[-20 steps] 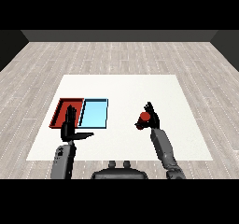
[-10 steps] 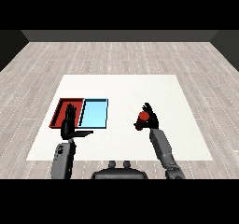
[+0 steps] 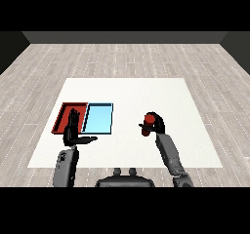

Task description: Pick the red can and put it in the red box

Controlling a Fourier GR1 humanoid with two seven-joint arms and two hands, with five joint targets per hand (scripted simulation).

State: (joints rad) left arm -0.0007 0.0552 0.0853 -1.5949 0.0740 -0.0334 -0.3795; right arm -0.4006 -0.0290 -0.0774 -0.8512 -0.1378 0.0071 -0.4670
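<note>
The red can (image 3: 148,124) stands on the white table (image 3: 132,96), right of the trays, with my right hand (image 3: 157,125) curled round it from the right. The red tray (image 3: 65,112) lies at the table's left with the light blue tray (image 3: 98,118) touching its right side. My left hand (image 3: 73,131) is raised flat in front of the red tray's near edge, fingers straight and thumb out to the right, holding nothing. It hides part of the red tray.
Both trays hold nothing that I can see. The white table sits on a grey wood floor (image 3: 127,57), and its near edge runs beneath both forearms.
My right hand has closed its fingers round the red can. The left hand has stayed where it was.
</note>
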